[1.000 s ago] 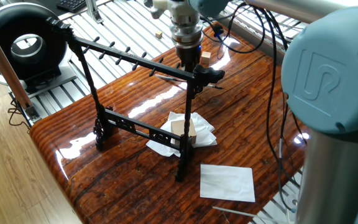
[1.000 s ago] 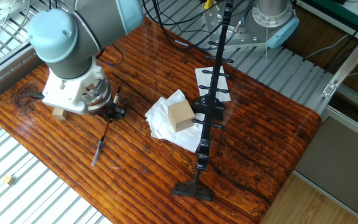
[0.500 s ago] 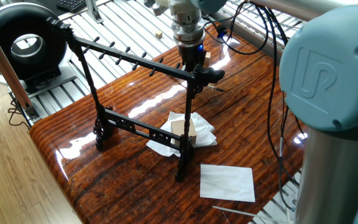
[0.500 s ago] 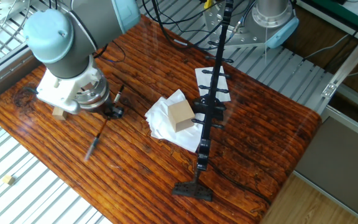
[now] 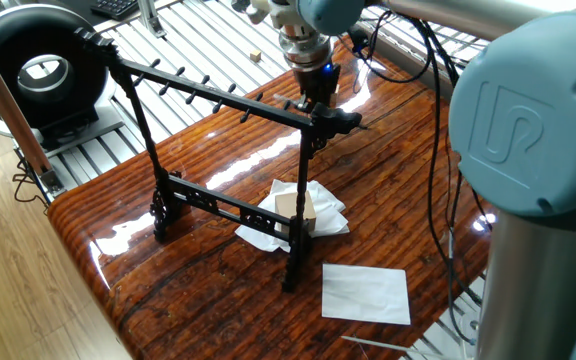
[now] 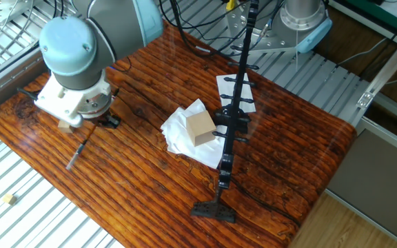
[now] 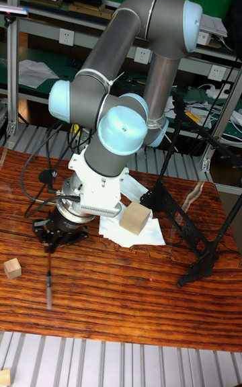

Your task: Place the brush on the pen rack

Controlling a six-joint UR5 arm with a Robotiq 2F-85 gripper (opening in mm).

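Observation:
The black pen rack (image 5: pixel 211 98) stands across the wooden table, its peg-lined top bar running from far left to the right post; it also shows as the rack (image 6: pixel 234 120) and the rack (image 7: pixel 180 218). My gripper (image 6: pixel 107 121) is on the far side of the table from the rack, low over the wood, shut on the middle of the thin dark brush (image 6: pixel 81 146). The brush (image 7: pixel 48 285) slants down from the gripper (image 7: pixel 54 242) toward the table edge. Behind the rack's right post the gripper (image 5: pixel 320 100) shows, and there the brush is hidden.
A wooden block (image 6: pixel 200 127) sits on crumpled white tissue (image 6: pixel 178 134) beside the rack. A white paper sheet (image 5: pixel 366 293) and a pale thin stick (image 5: pixel 378 342) lie near the front corner. A small wooden cube (image 7: pixel 12 268) rests close to the gripper.
The gripper has moved away from the rack toward the table's far corner, carrying the brush with it. The brush's ends have swung along with it.

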